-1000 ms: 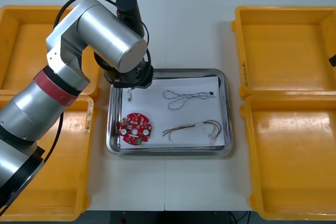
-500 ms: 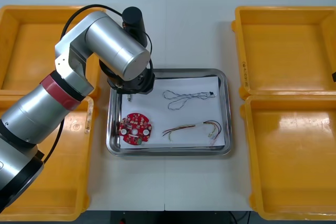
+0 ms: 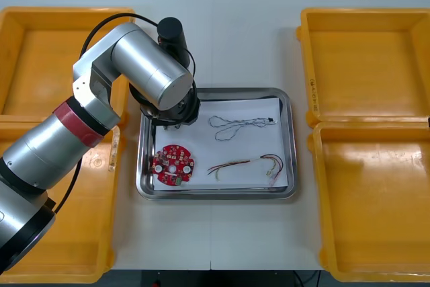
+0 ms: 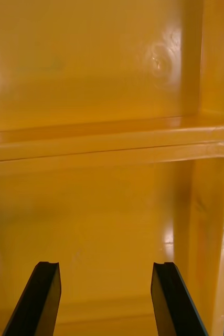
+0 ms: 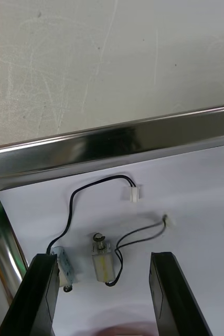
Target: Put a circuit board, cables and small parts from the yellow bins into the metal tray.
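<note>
My left gripper (image 5: 103,258) hangs open over the far left corner of the metal tray (image 3: 290,166). Between its fingers, on the white lining, lies a small metal part (image 5: 103,265) with a black cable (image 5: 91,186) that ends in a white plug. A second small part (image 5: 64,265) lies by one finger. In the front view the left arm's wrist (image 3: 168,99) hides that corner. The tray also holds a round red circuit board (image 3: 173,165), a twisted blue and white cable (image 3: 235,126) and a red and yellow cable (image 3: 250,164). My right gripper (image 4: 105,299) is open above a yellow bin (image 4: 112,210).
Yellow bins flank the tray: two at the left (image 3: 40,58) (image 3: 74,233) and two at the right (image 3: 366,58) (image 3: 373,199). Bare table (image 3: 235,38) lies beyond the tray's far rim (image 5: 117,144).
My left arm has shifted a little further over the tray's far left corner. The small metal part that its gripper held now lies loose on the lining between open fingers.
</note>
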`<move>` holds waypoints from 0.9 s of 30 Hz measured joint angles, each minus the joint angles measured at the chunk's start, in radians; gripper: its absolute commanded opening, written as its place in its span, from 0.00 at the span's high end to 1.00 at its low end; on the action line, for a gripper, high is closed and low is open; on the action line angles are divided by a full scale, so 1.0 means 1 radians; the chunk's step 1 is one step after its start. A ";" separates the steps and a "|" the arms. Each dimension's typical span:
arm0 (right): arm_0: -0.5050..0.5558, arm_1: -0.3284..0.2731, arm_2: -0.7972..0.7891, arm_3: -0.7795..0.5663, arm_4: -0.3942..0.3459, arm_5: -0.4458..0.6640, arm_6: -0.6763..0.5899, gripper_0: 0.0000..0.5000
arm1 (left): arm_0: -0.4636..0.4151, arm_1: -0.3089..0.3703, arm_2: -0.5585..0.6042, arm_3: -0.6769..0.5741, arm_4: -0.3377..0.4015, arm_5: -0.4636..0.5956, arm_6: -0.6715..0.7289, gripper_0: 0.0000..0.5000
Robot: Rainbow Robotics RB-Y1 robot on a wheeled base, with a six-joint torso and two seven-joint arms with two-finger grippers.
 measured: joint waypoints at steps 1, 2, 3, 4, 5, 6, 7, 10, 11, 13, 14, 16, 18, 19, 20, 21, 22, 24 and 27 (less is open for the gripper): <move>0.006 0.002 -0.003 0.000 0.000 0.000 0.000 0.00 | 0.000 0.000 0.000 0.000 0.000 0.000 0.000 0.00; 0.013 0.004 -0.006 0.000 0.000 0.000 0.000 0.00 | 0.000 0.000 0.000 0.000 0.000 0.000 0.000 0.00; 0.019 0.008 -0.008 0.000 0.000 0.000 0.000 0.00 | 0.000 0.000 0.000 0.000 0.000 0.000 0.000 0.00; 0.024 0.012 -0.010 0.000 0.000 0.000 -0.001 0.00 | 0.000 0.000 0.000 0.000 0.000 -0.001 0.000 0.00; 0.029 0.016 -0.011 0.000 0.000 0.000 -0.002 0.00 | 0.000 0.000 0.000 0.000 0.000 -0.001 0.000 0.00; 0.034 0.020 -0.012 0.000 -0.001 0.000 -0.005 0.00 | 0.000 0.000 0.000 0.000 0.000 -0.001 0.000 0.00; 0.038 0.024 -0.012 0.000 -0.001 0.000 -0.010 0.00 | 0.000 0.000 0.000 0.000 0.000 -0.001 0.001 0.00; 0.047 0.039 -0.012 0.000 -0.005 0.000 -0.015 0.00 | 0.000 0.000 0.000 0.000 0.001 -0.001 0.001 0.00; 0.049 0.045 -0.012 0.000 -0.007 0.000 -0.015 0.00 | 0.000 0.000 0.000 0.000 0.001 -0.001 0.001 0.00; 0.050 0.059 -0.012 0.000 -0.007 0.000 -0.015 0.00 | 0.000 0.000 0.000 0.000 0.002 -0.001 0.001 0.00; 0.050 0.065 -0.012 0.000 -0.008 0.000 -0.015 0.00 | 0.000 0.000 0.000 0.000 0.002 -0.001 0.001 0.00; 0.050 0.074 -0.012 0.000 -0.010 0.000 -0.015 0.00 | 0.000 0.001 0.000 -0.001 0.005 -0.001 0.002 0.00; 0.050 0.077 -0.012 0.000 -0.011 0.000 -0.015 0.00 | 0.000 0.004 0.001 -0.009 0.011 0.009 0.003 0.00; 0.050 0.078 -0.012 0.000 -0.011 0.000 -0.015 0.00 | 0.000 0.006 0.003 -0.016 0.014 0.024 0.003 0.00; 0.050 0.078 -0.012 0.000 -0.011 0.000 -0.015 0.00 | 0.000 0.007 0.008 -0.025 0.019 0.042 0.003 0.00; 0.050 0.078 -0.012 0.000 -0.011 0.000 -0.015 0.00 | 0.000 0.008 0.013 -0.034 0.024 0.056 0.003 0.00; 0.050 0.078 -0.012 0.000 -0.011 0.000 -0.015 0.00 | 0.000 0.009 0.022 -0.046 0.032 0.071 0.003 0.00; 0.050 0.078 -0.012 0.000 -0.011 0.000 -0.015 0.00 | 0.000 0.012 0.045 -0.068 0.051 0.099 0.003 0.00; 0.050 0.078 -0.012 0.000 -0.011 0.000 -0.015 0.00 | 0.000 0.019 0.085 -0.103 0.074 0.135 0.003 0.00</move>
